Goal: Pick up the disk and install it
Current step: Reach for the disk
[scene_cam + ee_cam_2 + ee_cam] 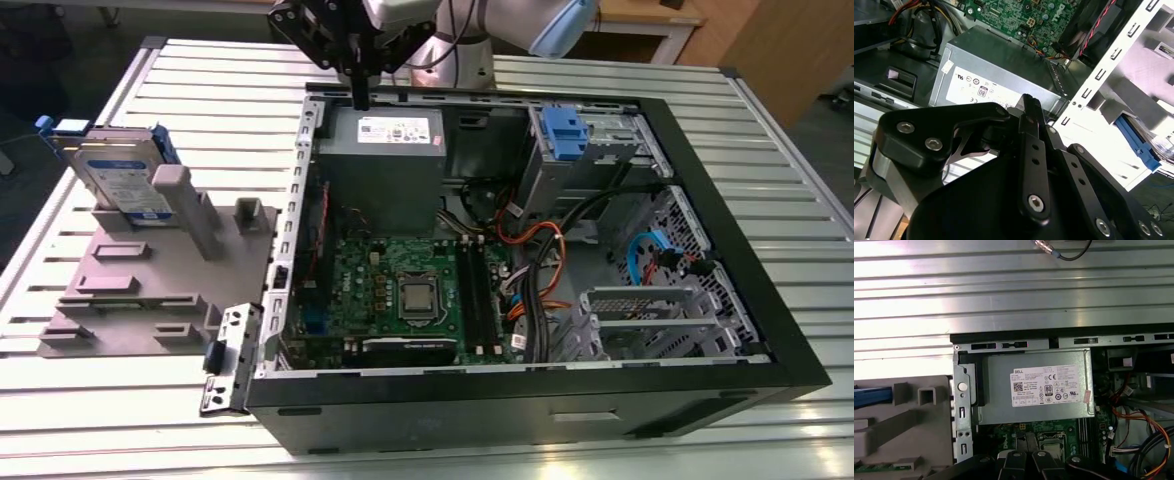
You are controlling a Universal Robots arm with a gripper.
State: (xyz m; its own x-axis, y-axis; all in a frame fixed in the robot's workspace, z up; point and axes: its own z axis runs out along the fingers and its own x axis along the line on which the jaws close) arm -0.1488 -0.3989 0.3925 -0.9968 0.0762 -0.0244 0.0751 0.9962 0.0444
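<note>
**Operator:** Where does the disk stand?

**Inspector:** You will find the disk (118, 172) well off to the exterior view's left of the gripper (358, 98). It stands upright on edge in a grey fixture (134, 270). It has a silver body, a white-and-blue label and blue rails along its edges. The label's print is too small to read.

**Operator:** And the gripper?

**Inspector:** Your fingers are pressed together and empty, just over the grey power supply (380, 175). Its white sticker (396, 130) carries print and marks. The open computer case (750, 230) extends rightward from there.
</note>
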